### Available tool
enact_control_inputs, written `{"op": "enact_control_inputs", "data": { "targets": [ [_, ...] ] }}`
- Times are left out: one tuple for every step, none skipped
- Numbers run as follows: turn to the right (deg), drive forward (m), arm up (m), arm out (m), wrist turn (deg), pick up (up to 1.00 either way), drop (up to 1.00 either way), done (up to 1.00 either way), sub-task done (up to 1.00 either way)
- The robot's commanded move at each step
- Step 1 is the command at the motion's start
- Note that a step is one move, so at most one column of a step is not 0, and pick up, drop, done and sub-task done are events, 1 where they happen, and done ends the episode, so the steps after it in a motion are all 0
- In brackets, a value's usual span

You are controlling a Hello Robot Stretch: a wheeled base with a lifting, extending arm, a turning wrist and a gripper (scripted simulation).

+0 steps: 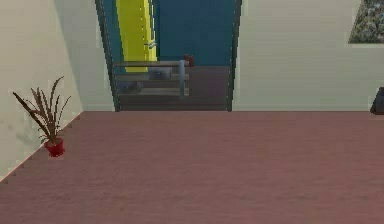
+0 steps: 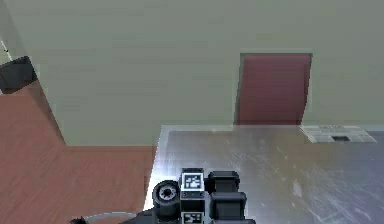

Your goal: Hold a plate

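My gripper [image 2: 100,218] sits at the bottom edge of the arm side view. Its dark body [image 2: 166,196] lies on both sides of the two white marked squares [image 2: 192,182]. A thin pale finger [image 2: 120,216] curves out leftward over the reddish-brown floor [image 2: 70,170]. The far end is cut by the picture's bottom edge, so I cannot tell whether it holds anything. Through the doorway in the forward view stands a grey table or rack [image 1: 152,78] with a small red thing [image 1: 190,60] on it.
A plant in a red pot [image 1: 50,125] stands by the forward view's left wall, and an open doorway [image 1: 195,40] with a blue wall and a yellow door beyond it lies ahead. In the arm side view, a brushed-metal surface [image 2: 290,165] spreads right of the arm, below a dark red door [image 2: 273,90].
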Motion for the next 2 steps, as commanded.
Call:
{"op": "enact_control_inputs", "data": {
  "targets": [
    [0.0,0.0,0.0,0.0,45.0,0.0,0.0,0.0,0.0],
    [0.0,0.0,0.0,0.0,36.0,0.0,0.0,0.0,0.0]
  ]
}}
